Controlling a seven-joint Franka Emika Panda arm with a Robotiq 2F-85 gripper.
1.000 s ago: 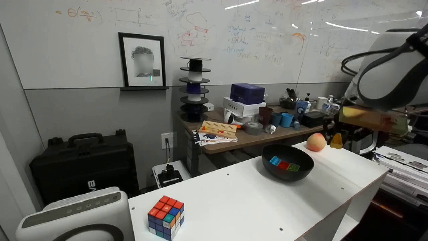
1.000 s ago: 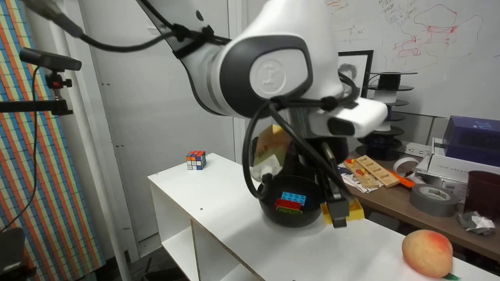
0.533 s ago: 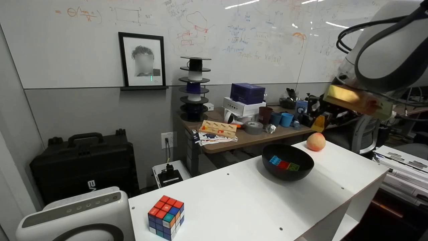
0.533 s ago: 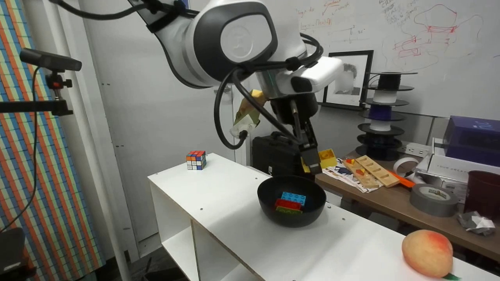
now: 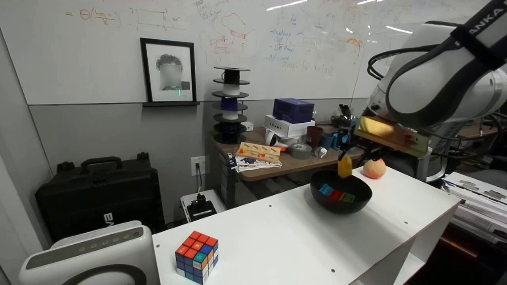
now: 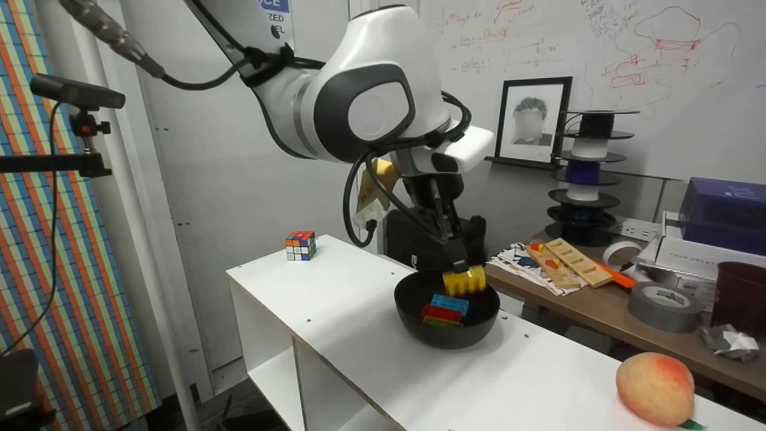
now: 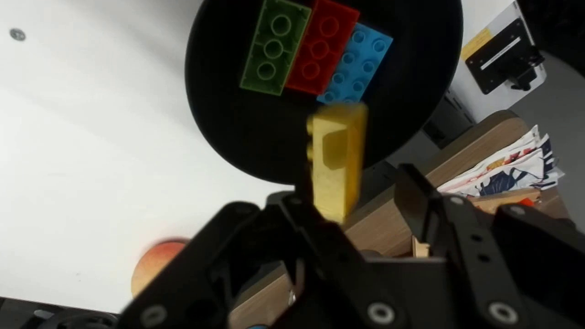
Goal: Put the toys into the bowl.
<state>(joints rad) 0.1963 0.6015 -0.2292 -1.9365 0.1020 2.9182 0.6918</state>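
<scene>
The black bowl (image 5: 336,208) stands on the white shelf top, also in the exterior view (image 6: 449,339) and the wrist view (image 7: 256,137). A blue brick (image 7: 356,64), a red brick (image 7: 320,50) and a green brick (image 7: 274,48) lie in it. My gripper (image 7: 358,194) is over the bowl with its jaws apart. The yellow block (image 7: 333,164) is blurred, beyond the left finger, not clamped; it shows just under the fingers (image 6: 459,263), above the bowl's far side (image 6: 464,281). A peach (image 6: 654,389) and a Rubik's cube (image 5: 197,257) rest on the shelf.
A brown desk (image 5: 273,173) with a wooden board, tape, cups and boxes stands behind the shelf. A white appliance (image 5: 95,257) stands at the shelf's end near the cube. A black case (image 5: 99,194) stands by the wall.
My gripper has moved from near the peach side to over the bowl, rising and then lowering. Its jaws have opened and let go of the yellow block. Peach, cube and bowl have not moved.
</scene>
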